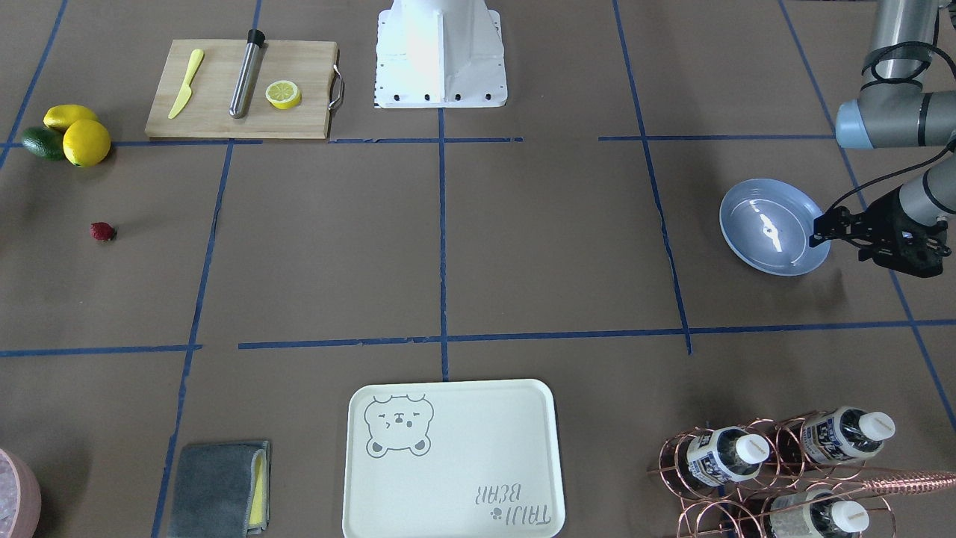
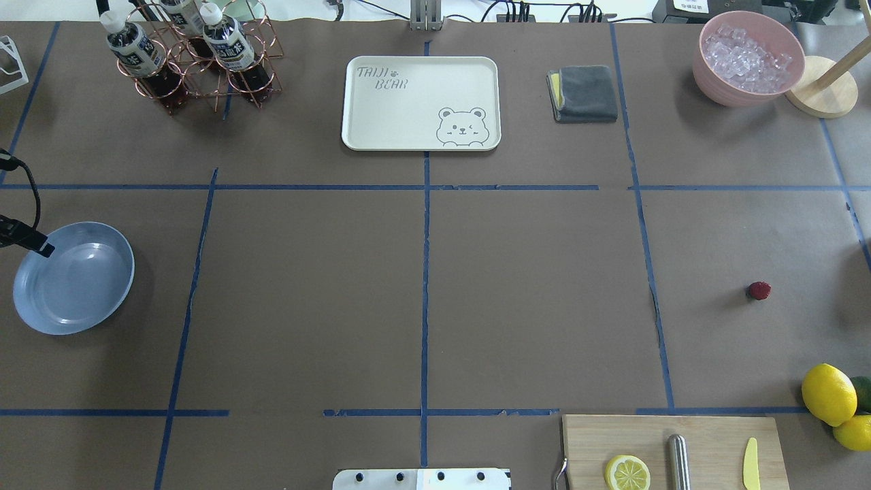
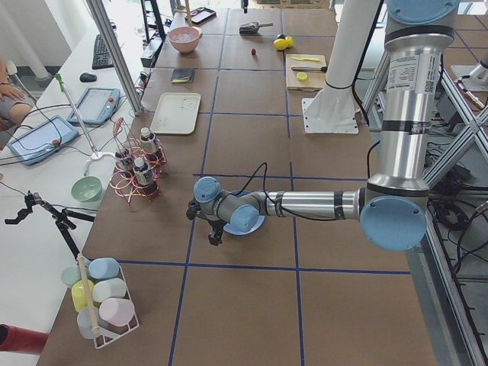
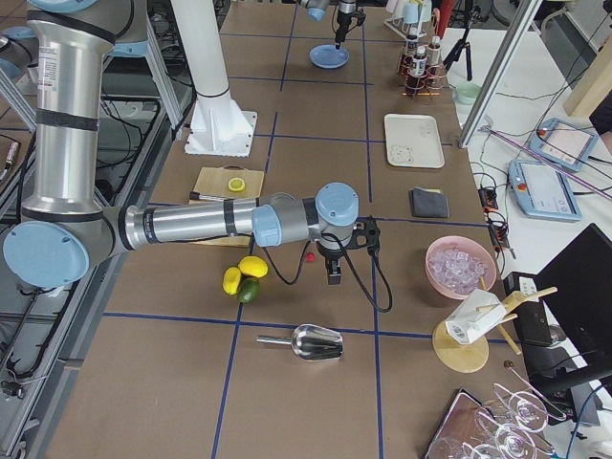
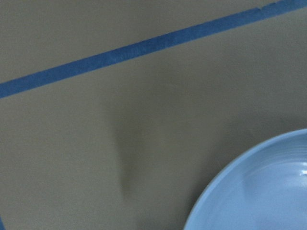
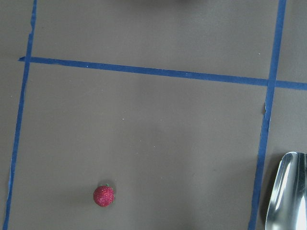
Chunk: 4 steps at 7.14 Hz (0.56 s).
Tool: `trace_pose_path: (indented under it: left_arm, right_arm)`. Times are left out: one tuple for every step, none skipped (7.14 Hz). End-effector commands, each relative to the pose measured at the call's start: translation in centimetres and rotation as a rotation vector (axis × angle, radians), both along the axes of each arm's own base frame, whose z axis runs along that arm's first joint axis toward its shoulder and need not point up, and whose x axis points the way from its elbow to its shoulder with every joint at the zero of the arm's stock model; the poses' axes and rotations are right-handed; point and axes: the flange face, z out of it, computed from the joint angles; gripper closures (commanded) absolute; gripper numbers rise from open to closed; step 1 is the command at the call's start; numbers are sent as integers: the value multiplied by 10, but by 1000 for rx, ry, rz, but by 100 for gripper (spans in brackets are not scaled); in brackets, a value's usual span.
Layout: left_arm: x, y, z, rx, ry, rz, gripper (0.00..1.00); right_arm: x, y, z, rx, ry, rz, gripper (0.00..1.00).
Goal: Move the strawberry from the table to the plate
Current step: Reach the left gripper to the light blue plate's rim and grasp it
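The strawberry (image 1: 102,232) (image 2: 759,290), small and dark red, lies alone on the brown paper table (image 2: 531,286), on my right side. The right wrist view looks down on the strawberry (image 6: 103,196) from above, low and left in the frame. My right gripper (image 4: 334,272) shows only in the exterior right view, hovering just past the strawberry (image 4: 310,256); it is open. The light-blue plate (image 1: 773,228) (image 2: 73,278) (image 5: 259,191) rests on the far left side. My left gripper (image 1: 818,232) hangs open over its outer rim, holding nothing.
A cutting board (image 1: 239,90) carries a lemon half, a yellow knife and a metal cylinder. Lemons and a green fruit (image 1: 71,134) sit near the strawberry. A metal scoop (image 6: 288,191), the bear tray (image 2: 422,102), a grey cloth (image 2: 584,94), a bottle rack (image 2: 190,58) and an ice bowl (image 2: 748,58) stand further off.
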Motion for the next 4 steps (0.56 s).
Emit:
trace_pose_path:
  left_arm:
    - [8,3,0,1,-1,16,9]
    - [9,3,0,1,-1,18,12]
    - [9,3,1,0,-2,19,18]
    - [12,4,0,1,-1,25,26]
  right_arm:
    - [-1,0,-1,2,-5,-2,0]
    - [-1,0,0,-1,-5,-1,0]
    - [-2,0,-1,2,-5,-5,0]
    - [-2,1,-1,0,-6,-6,0]
